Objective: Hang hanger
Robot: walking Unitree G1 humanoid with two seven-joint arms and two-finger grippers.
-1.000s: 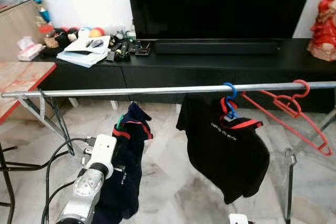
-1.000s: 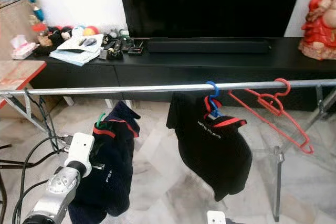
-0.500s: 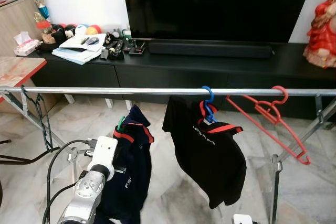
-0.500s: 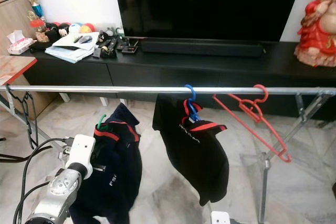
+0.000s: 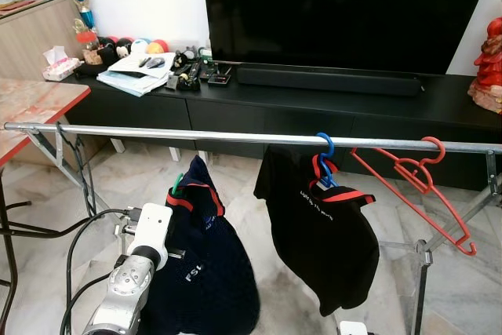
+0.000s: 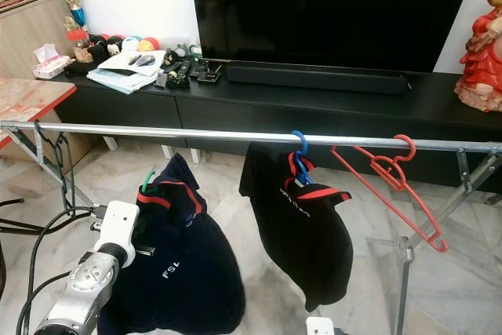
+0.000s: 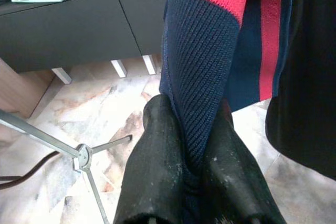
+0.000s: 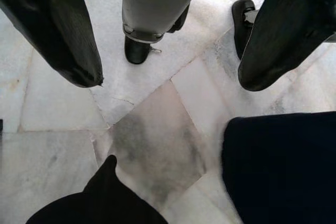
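left gripper [image 7: 191,145]: clamped on the navy sweater [image 5: 205,272], below the rail [image 5: 157,133]
green hanger [image 5: 180,182]: inside the sweater's collar, off the rail
right gripper [image 8: 168,77]: fingers spread, over the floor

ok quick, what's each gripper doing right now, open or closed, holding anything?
Left gripper: closed on the navy shirt with red trim.
Right gripper: open, holding nothing, pointing down at the marble floor.

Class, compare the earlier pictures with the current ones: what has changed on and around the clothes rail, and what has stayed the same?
Mostly the camera shifted. The left claw stays shut on the navy shirt, green hanger hook still below the rail. The black shirt on its blue hanger and the empty red hanger remain hung as before.
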